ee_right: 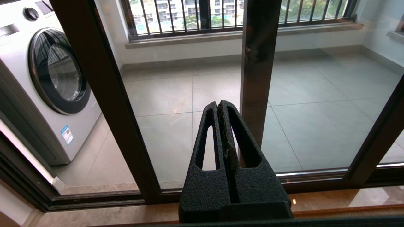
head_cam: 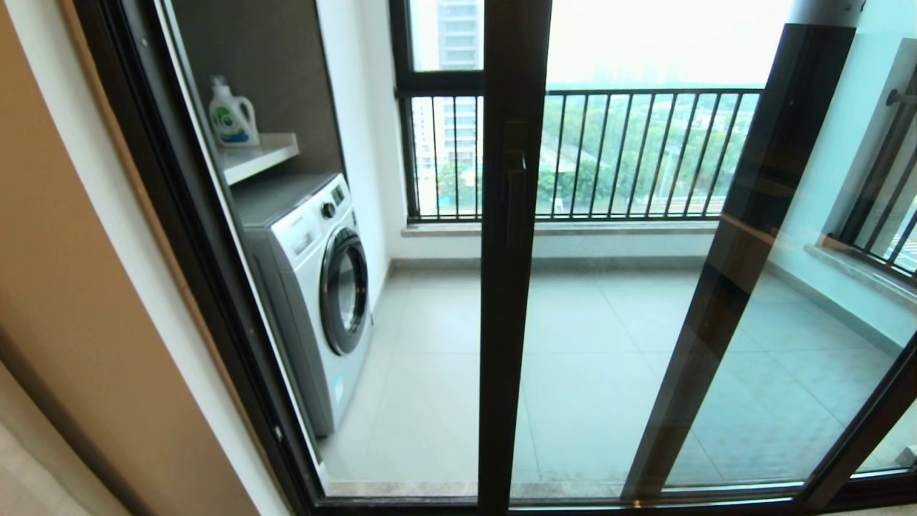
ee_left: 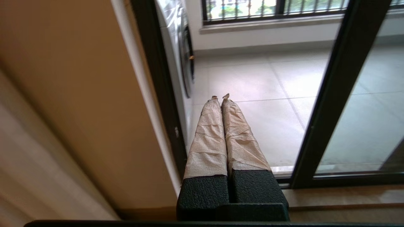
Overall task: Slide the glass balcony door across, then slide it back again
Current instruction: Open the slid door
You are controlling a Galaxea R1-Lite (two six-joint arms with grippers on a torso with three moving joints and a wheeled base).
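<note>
The glass balcony door (head_cam: 510, 287) stands upright before me, its long axis vertical, and its handle (head_cam: 516, 204) faces me on the middle stile. The door's top and bottom are cut off in my head view. My left end effector (ee_left: 221, 97) is closed on nothing near the wall-side frame. My right end effector (ee_right: 220, 107) is closed too, empty, low before the glass. A washing machine (head_cam: 315, 287) stands beyond the open gap.
</note>
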